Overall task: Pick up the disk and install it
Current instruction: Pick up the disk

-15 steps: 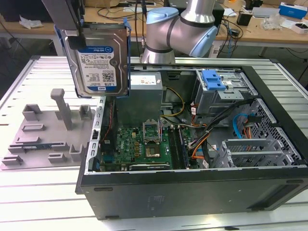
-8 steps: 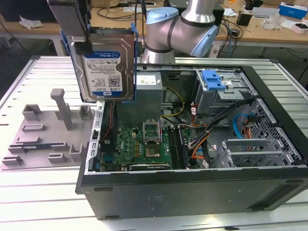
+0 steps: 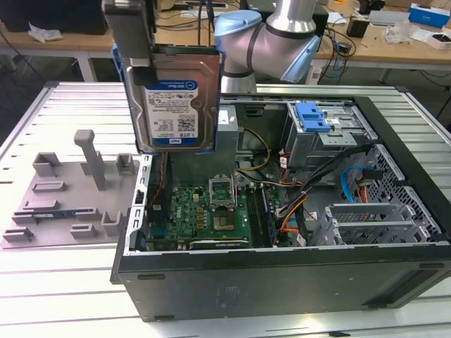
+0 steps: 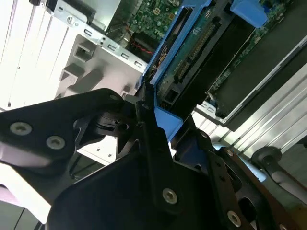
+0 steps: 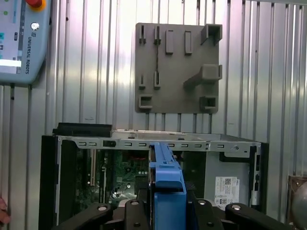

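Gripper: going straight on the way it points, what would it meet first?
The gripper, shut on the disk, points down into the open computer case. The disk's lower edge would probably reach the green circuit board first, though depth is unclear.

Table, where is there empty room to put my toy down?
Bare ribbed table runs from the grey holder plate to the near edge, and beyond the plate too. The computer case is crowded with boards and cables.

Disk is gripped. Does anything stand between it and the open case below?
Nothing visible does. The silver hard drive in its blue bracket hangs in the gripper above the open black computer case, with open air beneath; loose cables lie inside, beside the grey drive cage.
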Controlling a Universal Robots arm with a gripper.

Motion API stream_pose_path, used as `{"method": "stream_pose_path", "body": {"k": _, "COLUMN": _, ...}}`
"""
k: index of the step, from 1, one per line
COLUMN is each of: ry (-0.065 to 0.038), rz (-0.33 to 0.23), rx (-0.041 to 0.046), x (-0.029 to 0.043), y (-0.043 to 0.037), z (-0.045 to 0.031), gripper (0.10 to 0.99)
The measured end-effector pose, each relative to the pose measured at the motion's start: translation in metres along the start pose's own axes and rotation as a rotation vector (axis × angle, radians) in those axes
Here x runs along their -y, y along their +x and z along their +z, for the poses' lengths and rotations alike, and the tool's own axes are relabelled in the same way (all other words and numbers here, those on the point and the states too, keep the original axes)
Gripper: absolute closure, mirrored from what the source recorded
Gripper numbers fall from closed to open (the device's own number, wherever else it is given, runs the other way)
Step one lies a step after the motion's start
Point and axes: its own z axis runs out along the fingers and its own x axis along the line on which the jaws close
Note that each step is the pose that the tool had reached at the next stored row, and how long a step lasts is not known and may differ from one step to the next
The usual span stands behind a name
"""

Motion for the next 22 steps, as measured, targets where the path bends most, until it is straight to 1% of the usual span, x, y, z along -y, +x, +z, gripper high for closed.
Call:
{"method": "stream_pose_path", "body": {"k": 3, "ry": 0.0, "rz": 0.0, "rx": 0.0039, "x": 0.0075, "y": 0.0046, "z": 0.0, "gripper": 0.718}}
{"method": "stream_pose_path", "body": {"k": 8, "ry": 0.0, "rz": 0.0, "rx": 0.0141, "x": 0.0151, "y": 0.013, "z": 0.0004, "gripper": 0.718}}
{"method": "stream_pose_path", "body": {"k": 9, "ry": 0.001, "rz": 0.0, "rx": 0.0167, "x": 0.0182, "y": 0.0169, "z": 0.0004, "gripper": 0.718}}
{"method": "stream_pose_path", "body": {"k": 10, "ry": 0.0, "rz": 0.0, "rx": 0.0173, "x": 0.0209, "y": 0.0197, "z": 0.0003, "gripper": 0.718}}
{"method": "stream_pose_path", "body": {"k": 22, "ry": 0.001, "rz": 0.0, "rx": 0.0181, "x": 0.0437, "y": 0.0388, "z": 0.0001, "gripper": 0.718}}
